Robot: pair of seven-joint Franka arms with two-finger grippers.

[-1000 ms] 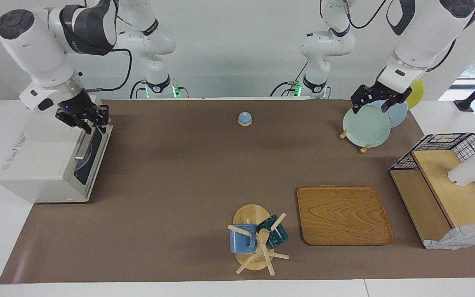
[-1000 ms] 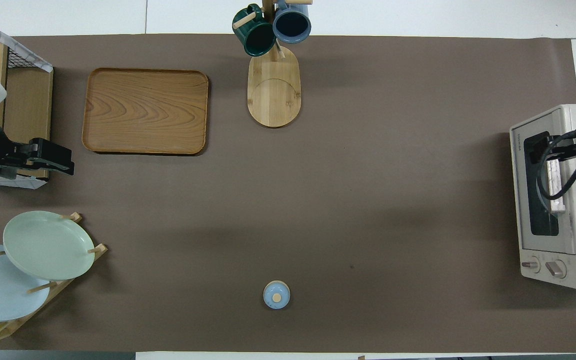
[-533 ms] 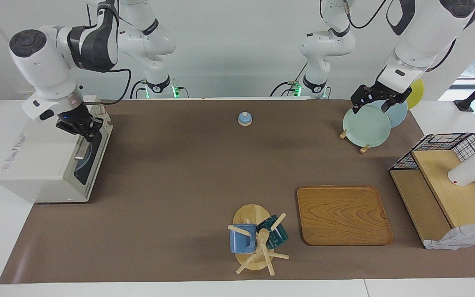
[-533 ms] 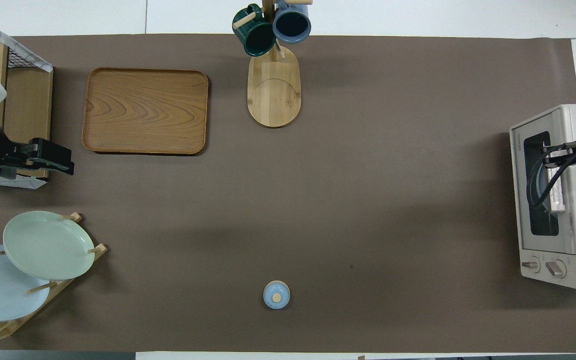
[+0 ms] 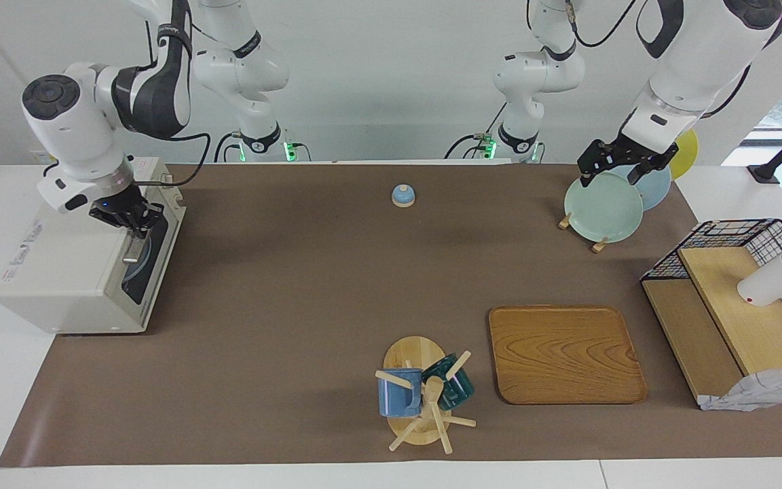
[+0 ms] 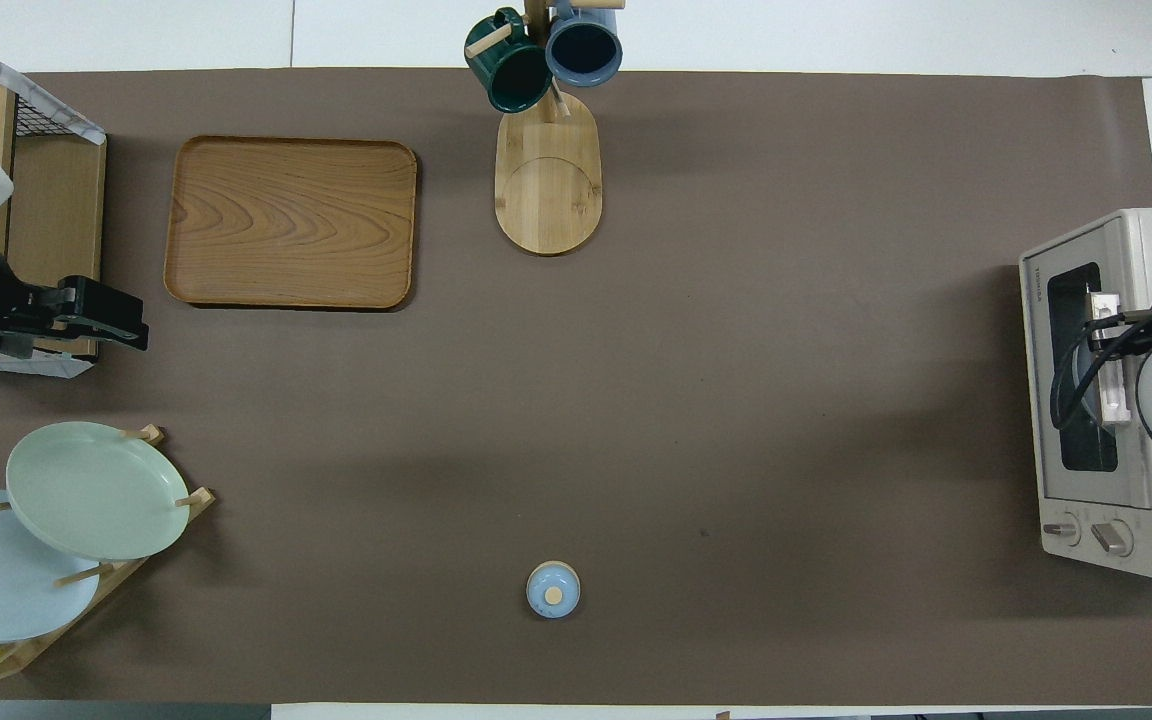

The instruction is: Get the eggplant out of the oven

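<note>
The cream-white oven (image 5: 65,265) stands at the right arm's end of the table with its dark glass door shut. It also shows in the overhead view (image 6: 1136,250). My right gripper (image 5: 127,221) points down at the door's top edge, at the metal bar handle (image 5: 134,250); in the overhead view the arm covers only part of it (image 6: 1101,325). The eggplant is hidden; only a bluish round shape shows through the glass. My left gripper (image 5: 611,171) hangs open and empty over the plate rack, waiting.
A rack of plates (image 5: 601,204) stands at the left arm's end, near the robots. A small blue lidded knob (image 5: 403,195), a wooden tray (image 5: 564,353), a mug tree (image 5: 421,394) and a wire shelf (image 5: 737,299) stand on the brown mat.
My right gripper has come down and drawn in over the oven, from beside the door's edge to the handle. The oven door stays shut. The left arm has not moved.
</note>
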